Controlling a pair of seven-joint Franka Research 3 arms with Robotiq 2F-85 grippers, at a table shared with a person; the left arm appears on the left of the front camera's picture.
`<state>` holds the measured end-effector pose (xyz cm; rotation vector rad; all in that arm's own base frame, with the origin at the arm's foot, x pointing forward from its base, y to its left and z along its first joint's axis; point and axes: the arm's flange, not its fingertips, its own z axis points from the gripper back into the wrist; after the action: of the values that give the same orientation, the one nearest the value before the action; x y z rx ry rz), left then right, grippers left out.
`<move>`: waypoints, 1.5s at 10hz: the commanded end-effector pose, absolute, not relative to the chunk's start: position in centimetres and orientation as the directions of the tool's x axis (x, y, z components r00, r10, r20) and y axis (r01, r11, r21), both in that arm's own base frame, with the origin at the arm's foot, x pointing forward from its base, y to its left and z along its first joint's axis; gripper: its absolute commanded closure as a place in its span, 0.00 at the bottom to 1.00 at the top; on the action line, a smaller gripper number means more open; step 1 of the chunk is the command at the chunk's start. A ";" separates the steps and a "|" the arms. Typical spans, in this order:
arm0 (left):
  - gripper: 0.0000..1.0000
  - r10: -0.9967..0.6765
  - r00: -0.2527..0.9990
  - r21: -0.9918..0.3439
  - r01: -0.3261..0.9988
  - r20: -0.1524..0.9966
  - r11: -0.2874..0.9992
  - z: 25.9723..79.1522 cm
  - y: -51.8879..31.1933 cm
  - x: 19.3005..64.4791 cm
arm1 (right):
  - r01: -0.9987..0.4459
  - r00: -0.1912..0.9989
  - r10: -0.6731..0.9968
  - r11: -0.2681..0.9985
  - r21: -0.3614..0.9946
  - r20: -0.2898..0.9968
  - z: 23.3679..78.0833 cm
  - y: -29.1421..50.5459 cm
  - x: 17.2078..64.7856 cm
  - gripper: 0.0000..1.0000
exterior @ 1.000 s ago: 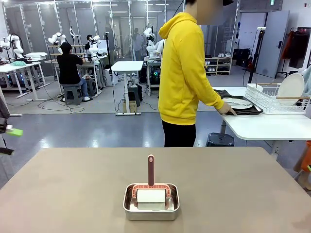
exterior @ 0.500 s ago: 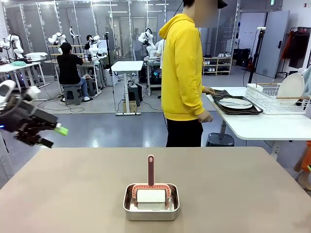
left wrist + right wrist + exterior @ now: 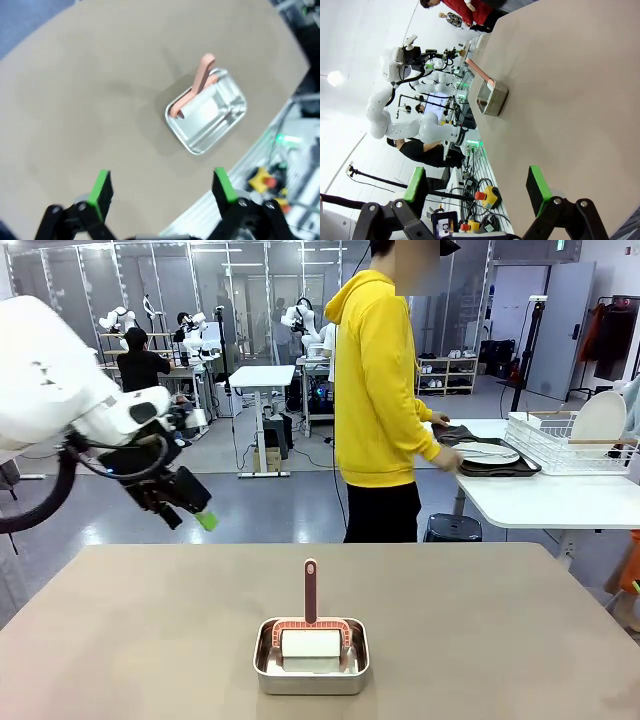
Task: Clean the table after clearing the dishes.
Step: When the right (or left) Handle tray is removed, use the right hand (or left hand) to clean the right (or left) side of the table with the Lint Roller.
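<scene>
Left gripper (image 3: 190, 516) hung near table's (image 3: 120, 640) far left side, jaws wide apart, holding nothing. Steel pan (image 3: 311, 662) with pink-handled brush (image 3: 310, 592) sat mid-table. Person (image 3: 380, 390) touched dishes (image 3: 488, 452) on white table (image 3: 540, 502), far right. Right gripper (image 3: 475, 186) was wide apart too, empty.

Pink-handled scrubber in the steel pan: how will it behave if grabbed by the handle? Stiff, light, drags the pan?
The scrubber handle stands upright and looks like rigid plastic, so probably a firm pinch. Its white pad looks soft and likely light. The steel pan looks thin on a smooth table; a sideways tug would probably slide it.
</scene>
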<state>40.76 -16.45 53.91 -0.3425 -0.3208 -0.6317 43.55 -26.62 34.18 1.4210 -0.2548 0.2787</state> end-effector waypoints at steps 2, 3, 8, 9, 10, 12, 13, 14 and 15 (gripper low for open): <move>0.00 -0.716 0.641 -0.124 0.762 0.276 0.635 53.6 -21.2 42.5 | -0.341 0.940 0.037 0.127 0.931 0.340 34.4 -26.6 43.4 0.00; 0.00 -0.769 0.595 -0.117 0.802 0.234 0.585 52.7 -23.0 42.3 | -0.341 0.940 0.037 0.127 0.931 0.340 34.4 -26.6 43.4 0.00; 0.00 -0.927 0.338 -0.114 0.940 0.164 0.322 49.4 -29.5 41.5 | -0.341 0.940 0.037 0.127 0.931 0.340 34.4 -26.6 43.4 0.00; 0.00 -0.926 0.332 -0.120 0.942 0.178 0.315 49.3 -29.9 41.6 | -0.341 0.940 0.037 0.127 0.931 0.340 34.4 -26.6 43.4 0.00; 0.00 -0.924 0.337 -0.131 0.939 0.179 0.317 49.6 -29.5 41.5 | -0.341 0.940 0.037 0.127 0.931 0.340 34.4 -26.6 43.4 0.00; 0.00 -0.916 0.358 -0.133 0.932 0.184 0.337 48.6 -30.1 41.0 | -0.341 0.940 0.037 0.127 0.931 0.340 34.4 -26.6 43.4 0.00; 0.00 -0.916 0.358 -0.133 0.932 0.184 0.337 48.6 -30.1 41.0 | -0.341 0.940 0.037 0.127 0.931 0.340 34.4 -26.6 43.4 0.00; 0.00 -0.916 0.358 -0.133 0.932 0.184 0.337 48.6 -30.1 41.0 | -0.341 0.940 0.037 0.127 0.931 0.340 34.4 -26.6 43.4 0.00; 0.00 -0.916 0.358 -0.133 0.932 0.184 0.337 48.6 -30.1 41.0 | -0.341 0.940 0.037 0.127 0.931 0.340 34.4 -26.6 43.4 0.00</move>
<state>41.19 -30.23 48.68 -0.2309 -0.0817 -1.2099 43.55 -26.63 34.17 1.4209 -0.2548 0.2786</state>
